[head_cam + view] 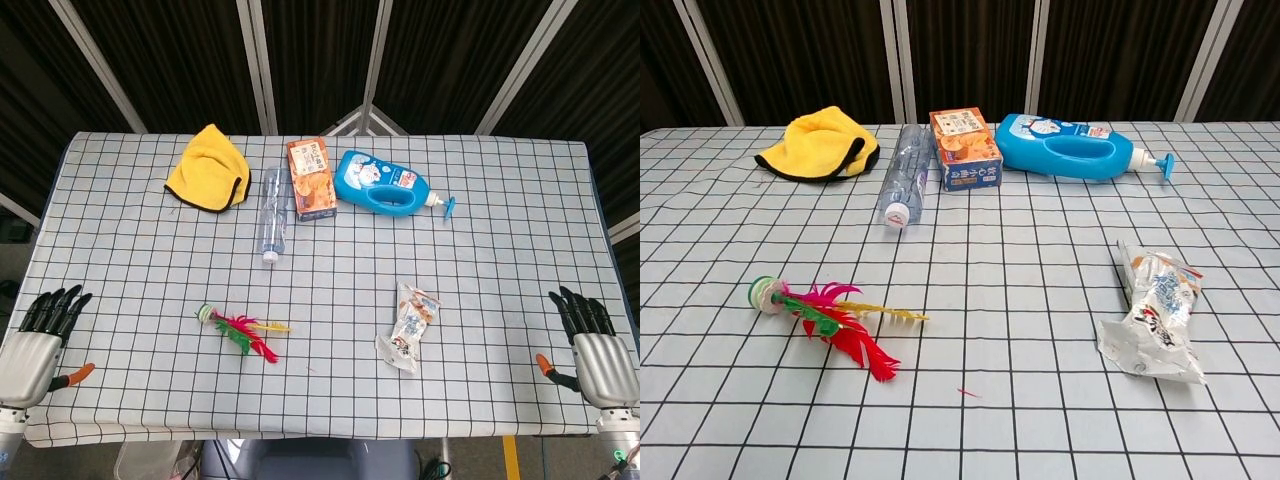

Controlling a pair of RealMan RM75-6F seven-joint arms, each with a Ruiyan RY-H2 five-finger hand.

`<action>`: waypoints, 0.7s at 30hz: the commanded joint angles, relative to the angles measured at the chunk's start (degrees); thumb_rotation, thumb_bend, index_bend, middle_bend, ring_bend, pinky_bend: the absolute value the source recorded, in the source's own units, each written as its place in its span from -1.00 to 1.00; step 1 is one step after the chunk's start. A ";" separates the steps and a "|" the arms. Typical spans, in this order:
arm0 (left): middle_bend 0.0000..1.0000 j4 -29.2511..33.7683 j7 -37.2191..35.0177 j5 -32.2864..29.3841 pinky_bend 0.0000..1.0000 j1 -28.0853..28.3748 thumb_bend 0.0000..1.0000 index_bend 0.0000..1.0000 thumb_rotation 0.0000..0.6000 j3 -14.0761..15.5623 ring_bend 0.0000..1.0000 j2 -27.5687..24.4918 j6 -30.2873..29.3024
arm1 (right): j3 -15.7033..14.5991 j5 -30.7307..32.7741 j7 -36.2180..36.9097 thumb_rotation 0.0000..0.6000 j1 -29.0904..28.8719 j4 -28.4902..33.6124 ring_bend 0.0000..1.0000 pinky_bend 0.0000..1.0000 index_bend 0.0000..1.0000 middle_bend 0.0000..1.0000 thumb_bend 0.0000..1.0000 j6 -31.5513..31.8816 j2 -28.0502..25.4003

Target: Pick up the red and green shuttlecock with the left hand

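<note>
The red and green shuttlecock [241, 331] lies flat on the checked cloth, its round base to the left and red, pink and yellow feathers fanning right; the chest view shows the shuttlecock [828, 321] at lower left. My left hand [35, 341] sits at the table's near left corner, palm down, fingers spread and holding nothing, well left of the shuttlecock. At the near right corner my right hand [593, 347] rests the same way, empty. Neither hand shows in the chest view.
Along the far side lie a yellow cloth [208, 170], a clear plastic bottle [273, 214], an orange snack box [311, 178] and a blue pump bottle [383, 184]. A crumpled white snack bag [408, 327] lies right of the middle.
</note>
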State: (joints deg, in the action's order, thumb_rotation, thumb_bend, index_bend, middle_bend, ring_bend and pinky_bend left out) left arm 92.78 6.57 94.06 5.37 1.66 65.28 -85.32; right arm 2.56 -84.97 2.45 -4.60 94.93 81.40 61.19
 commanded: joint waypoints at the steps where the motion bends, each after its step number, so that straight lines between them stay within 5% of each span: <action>1: -1.00 -0.86 2.21 2.16 -1.00 1.93 -0.71 -0.91 1.00 0.06 -1.00 -0.38 1.78 | 0.06 0.09 0.15 1.00 0.03 0.03 -1.00 -1.00 -1.00 -1.00 -0.33 0.07 -0.01; 10: -0.95 0.86 9.32 6.46 -1.00 8.53 -0.41 -0.39 1.00 -0.61 -1.00 1.94 9.50 | -0.01 -0.09 0.24 1.00 0.01 0.05 -1.00 -1.00 -1.00 -1.00 -0.33 0.06 -0.03; 21: -0.88 3.11 20.75 3.33 -1.00 14.42 -0.30 -0.24 1.00 -2.92 -1.00 14.22 19.30 | -0.03 -0.03 0.87 1.00 0.21 0.03 -1.00 -1.00 -1.00 -1.00 -0.33 0.27 -0.26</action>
State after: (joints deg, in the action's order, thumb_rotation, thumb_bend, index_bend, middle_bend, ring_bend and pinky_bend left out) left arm 95.74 25.08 98.53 18.43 -0.62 76.91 -68.00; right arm 2.54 -84.99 3.31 -4.40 94.96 81.67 60.94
